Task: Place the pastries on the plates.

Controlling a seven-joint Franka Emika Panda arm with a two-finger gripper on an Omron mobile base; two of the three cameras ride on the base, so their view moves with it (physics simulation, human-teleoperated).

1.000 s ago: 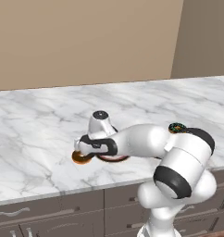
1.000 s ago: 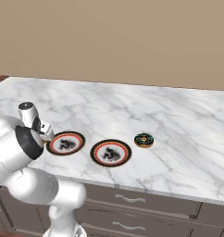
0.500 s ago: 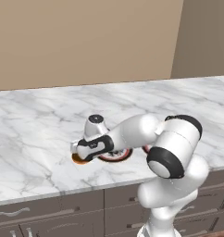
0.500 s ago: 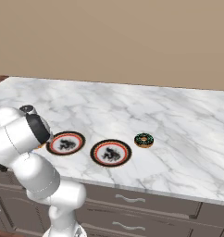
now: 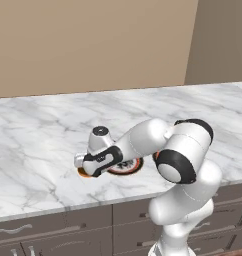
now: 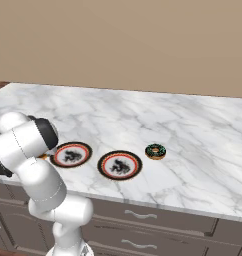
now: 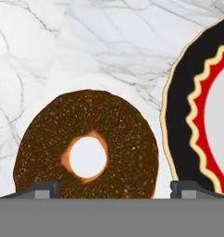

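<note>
The gripper (image 7: 114,189), jaws spread wide, hangs low over a speckled brown ring pastry (image 7: 88,146) lying on the marble surface (image 7: 86,41); one fingertip is over the ring, the other past its edge, contact unclear. A black-rimmed plate (image 7: 188,115) sits just beside it at 3 o'clock.

Arm folded low leftward, fingers (image 7: 45,189) spread wide, seemingly gripping nothing.

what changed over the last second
The arm folded in and lowered the gripper to the counter, over the brown ring pastry beside the left plate. Nothing grasped yet; one finger is over it, the other past its edge. Both plates and the dark donut stayed put.
</note>
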